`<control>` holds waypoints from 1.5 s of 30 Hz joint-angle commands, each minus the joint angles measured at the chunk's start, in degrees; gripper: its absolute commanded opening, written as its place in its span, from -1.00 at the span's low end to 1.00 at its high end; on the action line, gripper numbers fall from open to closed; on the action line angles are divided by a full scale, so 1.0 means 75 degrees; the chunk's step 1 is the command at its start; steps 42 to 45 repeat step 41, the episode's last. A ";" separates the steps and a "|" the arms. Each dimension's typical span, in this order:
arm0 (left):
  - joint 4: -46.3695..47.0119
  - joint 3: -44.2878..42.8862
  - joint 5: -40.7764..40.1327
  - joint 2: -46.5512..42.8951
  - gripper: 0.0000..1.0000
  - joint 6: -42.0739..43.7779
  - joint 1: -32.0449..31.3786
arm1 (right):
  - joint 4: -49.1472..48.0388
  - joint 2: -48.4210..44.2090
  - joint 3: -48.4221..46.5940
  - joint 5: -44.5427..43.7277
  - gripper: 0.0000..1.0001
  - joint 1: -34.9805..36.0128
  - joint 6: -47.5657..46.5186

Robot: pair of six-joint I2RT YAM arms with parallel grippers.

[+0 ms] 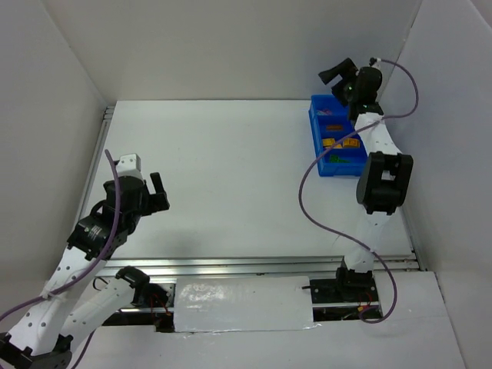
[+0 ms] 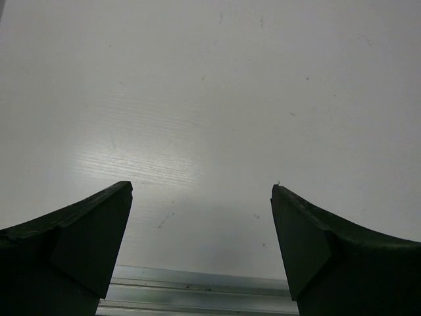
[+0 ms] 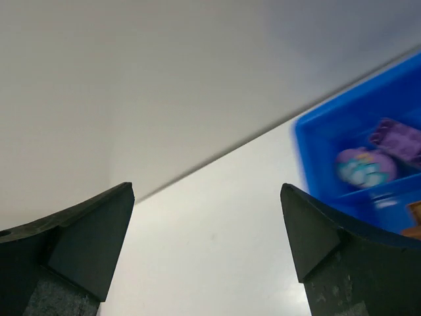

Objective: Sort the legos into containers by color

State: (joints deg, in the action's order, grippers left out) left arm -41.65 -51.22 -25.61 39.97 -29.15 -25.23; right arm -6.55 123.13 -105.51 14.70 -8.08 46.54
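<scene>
The bright blue tray (image 1: 317,144) stands at the table's far right, partly hidden by my right arm. In its compartments I see brown (image 1: 332,127), yellow and orange (image 1: 342,142) and green (image 1: 336,159) bricks. In the right wrist view the tray's far compartment (image 3: 316,141) holds purple bricks (image 3: 398,138). My right gripper (image 1: 336,77) is open and empty, raised near the tray's far end; it also shows in the right wrist view (image 3: 207,191). My left gripper (image 1: 159,192) is open and empty over bare table at the near left, also in the left wrist view (image 2: 202,187).
White walls enclose the table at the back and both sides. A metal rail (image 2: 197,286) runs along the near edge, and another (image 1: 102,146) along the left edge. A purple cable (image 1: 323,219) hangs from the right arm over the table.
</scene>
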 commanded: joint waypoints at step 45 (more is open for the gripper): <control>-0.3071 -0.3870 -0.2480 -0.0536 0.99 -0.0344 0.0376 | 0.9041 -1.3125 0.3780 -0.4339 0.99 0.4182 -0.3792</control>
